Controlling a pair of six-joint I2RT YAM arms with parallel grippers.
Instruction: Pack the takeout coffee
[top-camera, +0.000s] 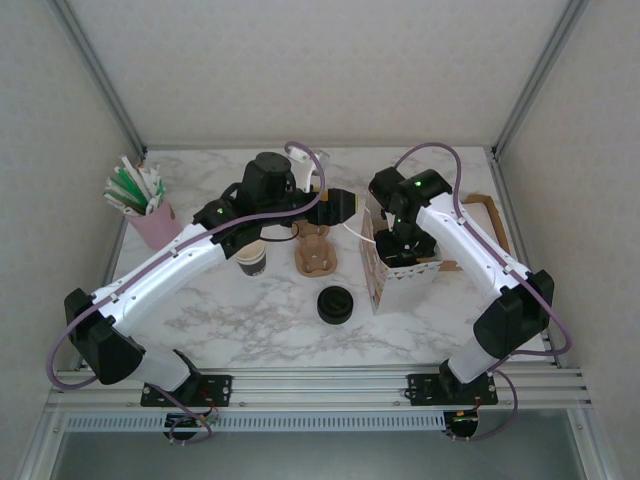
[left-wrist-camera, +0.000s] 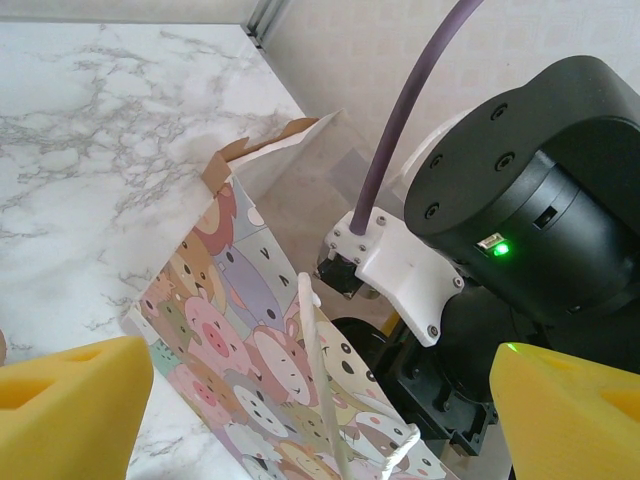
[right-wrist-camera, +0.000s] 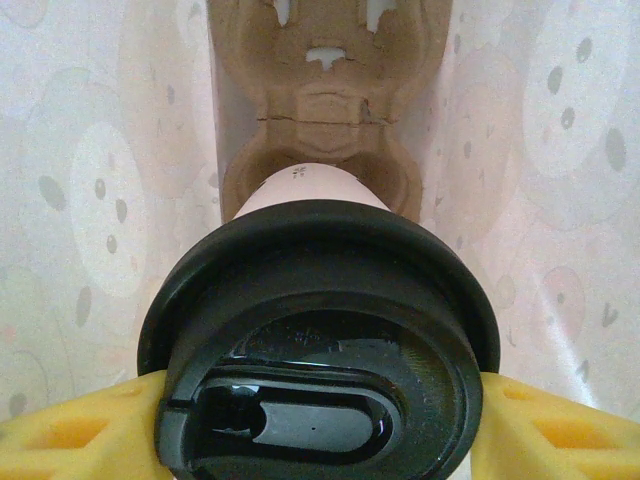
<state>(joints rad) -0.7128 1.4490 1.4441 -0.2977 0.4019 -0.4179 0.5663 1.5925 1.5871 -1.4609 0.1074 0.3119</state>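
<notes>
Because its black lid (right-wrist-camera: 320, 330) covers it from above, the lower part of the coffee cup (right-wrist-camera: 310, 185) is hidden; only a cream strip of wall is seen. The cup is held by the right gripper (right-wrist-camera: 318, 432), its yellow pads (right-wrist-camera: 60, 435) against the lid, inside the paper bag (top-camera: 380, 285), over a brown carrier (right-wrist-camera: 320, 120); whether it sits in it cannot be told. The left gripper (left-wrist-camera: 320, 405) is spread wide beside the bag. On the table (top-camera: 250, 325) are counted a second carrier (top-camera: 313, 250), one lidless cup (top-camera: 252, 262) partly under the left arm (top-camera: 180, 265), one loose lid (top-camera: 335, 305) and one pink cup (top-camera: 155, 225) at left.
</notes>
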